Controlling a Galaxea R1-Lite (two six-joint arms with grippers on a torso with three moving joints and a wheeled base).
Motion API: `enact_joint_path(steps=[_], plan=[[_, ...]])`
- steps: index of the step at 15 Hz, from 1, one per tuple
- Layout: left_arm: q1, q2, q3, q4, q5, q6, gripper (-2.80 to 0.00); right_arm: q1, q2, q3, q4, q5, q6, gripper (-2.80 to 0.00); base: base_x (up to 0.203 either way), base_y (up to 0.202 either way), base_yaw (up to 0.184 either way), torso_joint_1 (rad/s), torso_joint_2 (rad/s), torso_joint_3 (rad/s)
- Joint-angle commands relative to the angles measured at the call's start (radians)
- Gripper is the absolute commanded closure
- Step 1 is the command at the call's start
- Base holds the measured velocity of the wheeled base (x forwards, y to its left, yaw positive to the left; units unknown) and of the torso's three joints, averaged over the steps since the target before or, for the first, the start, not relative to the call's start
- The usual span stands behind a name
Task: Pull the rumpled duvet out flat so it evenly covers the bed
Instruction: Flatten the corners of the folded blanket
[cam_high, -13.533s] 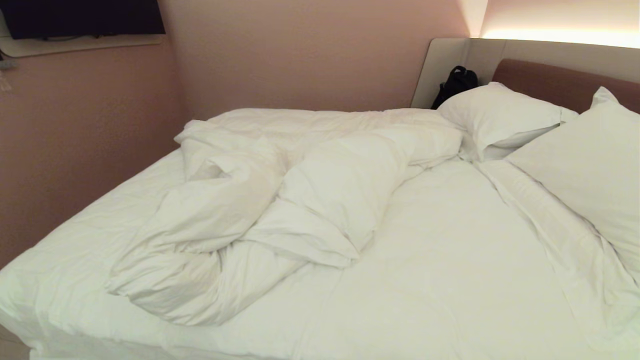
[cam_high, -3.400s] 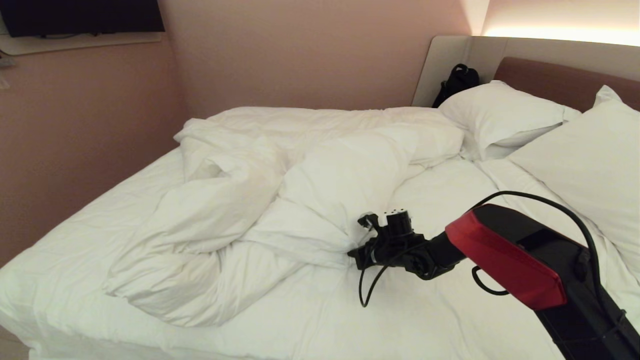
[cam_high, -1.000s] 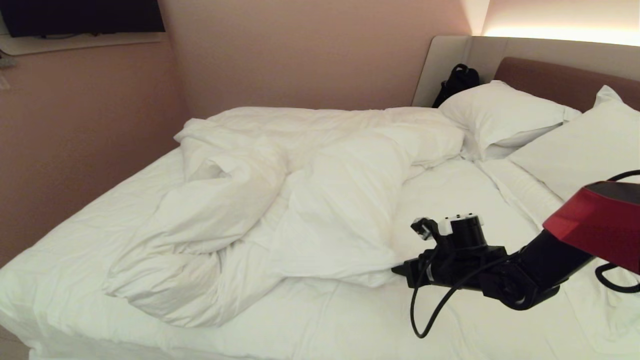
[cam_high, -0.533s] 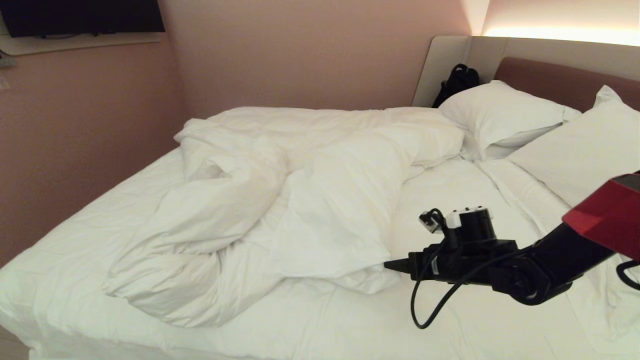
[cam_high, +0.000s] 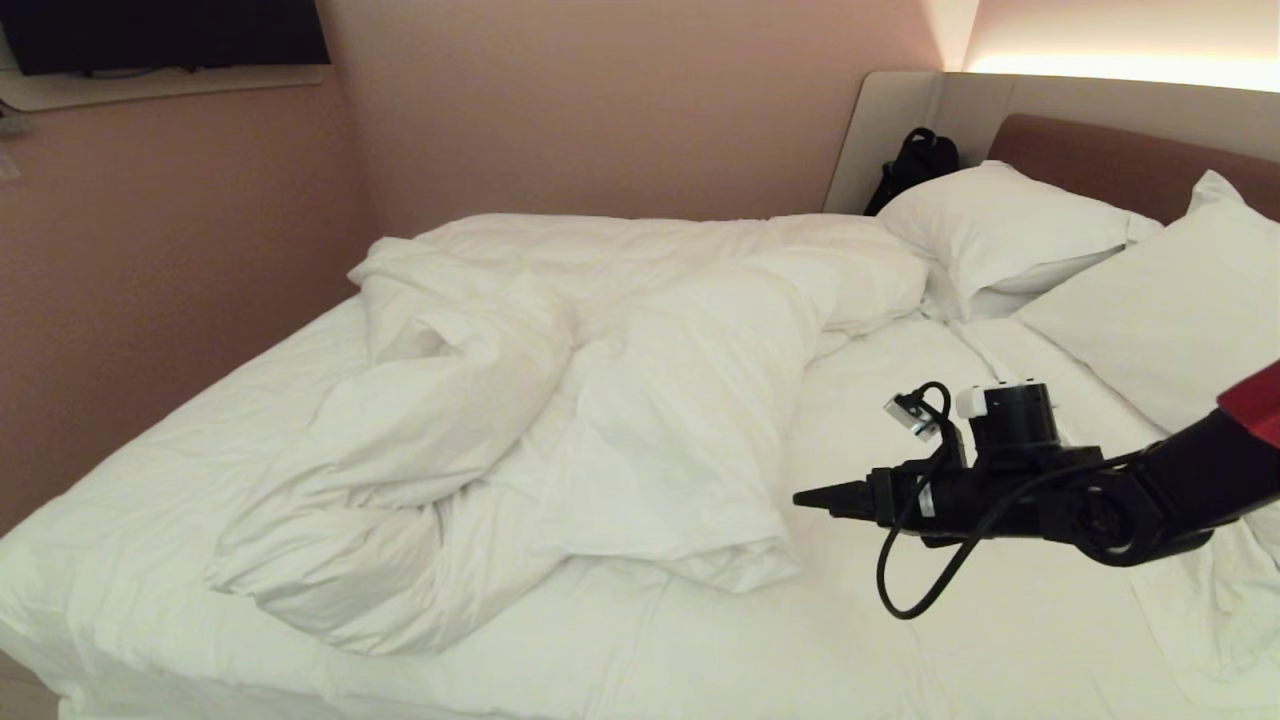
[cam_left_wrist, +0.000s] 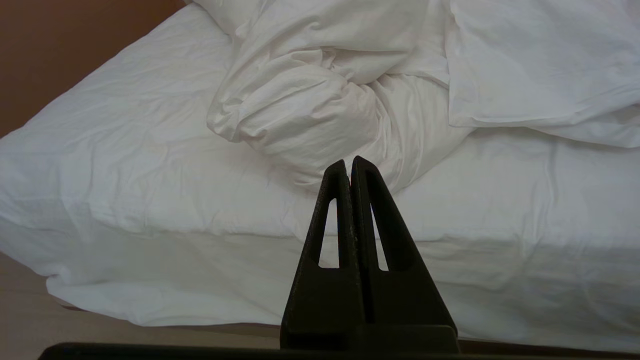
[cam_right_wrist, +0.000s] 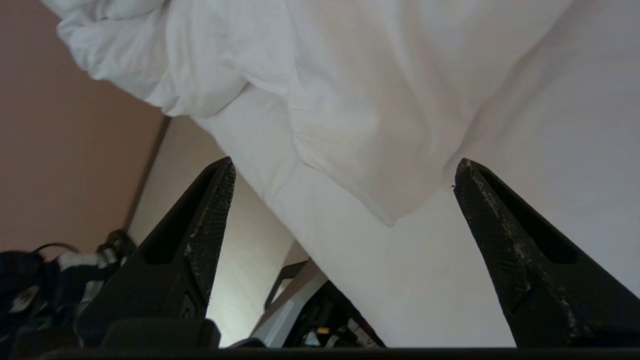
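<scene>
Black right end effector (cam_high: 812, 497) level, spread, near duvet (cam_high: 560, 400).

The puffy white quilted duvet (cam_high: 560, 400) is bunched up on the big low white-sheeted bed (cam_high: 900, 640), mostly toward 10 o'clock. Two plump white pillows (cam_high: 1000, 240) lie at 2 o'clock against the brown padded headboard (cam_high: 1120, 160). The right pincer (cam_high: 815, 497) hangs just beside the duvet's near corner, at its 3 o'clock.

Pink walls (cam_high: 600, 110), a dark wall-mounted screen (cam_high: 165, 35) top left, warm strip light (cam_high: 1120, 68) top right.
</scene>
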Motion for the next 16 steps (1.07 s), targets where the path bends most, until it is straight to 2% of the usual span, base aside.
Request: enact_joint_path(steps=[1, 7, 9, 14, 16], plan=[[0.0, 0.0, 0.0, 0.0, 0.0, 0.0, 0.0, -0.016, 0.076, -0.064, 0.069, 0.246, 0.001, -2.8, 0.0, 0.0, 0.0, 0.0, 0.0, 0.0], [0.0, 0.0, 0.0, 0.0, 0.0, 0.0, 0.0, -0.036, 0.212, -0.283, 0.269, 0.263, 0.002, -2.8, 0.0, 0.0, 0.0, 0.0, 0.0, 0.0], [0.0, 0.0, 0.0, 0.0, 0.0, 0.0, 0.0, -0.036, 0.237, -0.349, 0.386, 0.261, 0.001, -2.8, 0.0, 0.0, 0.0, 0.0, 0.0, 0.0], [0.0, 0.0, 0.0, 0.0, 0.0, 0.0, 0.0, -0.015, 0.263, -0.481, 0.639, 0.25, 0.003, -2.8, 0.0, 0.0, 0.0, 0.0, 0.0, 0.0], [0.0, 0.0, 0.0, 0.0, 0.0, 0.0, 0.0, 0.01, 0.267, -0.508, 0.689, 0.237, 0.003, -2.8, 0.0, 0.0, 0.0, 0.0, 0.0, 0.0]])
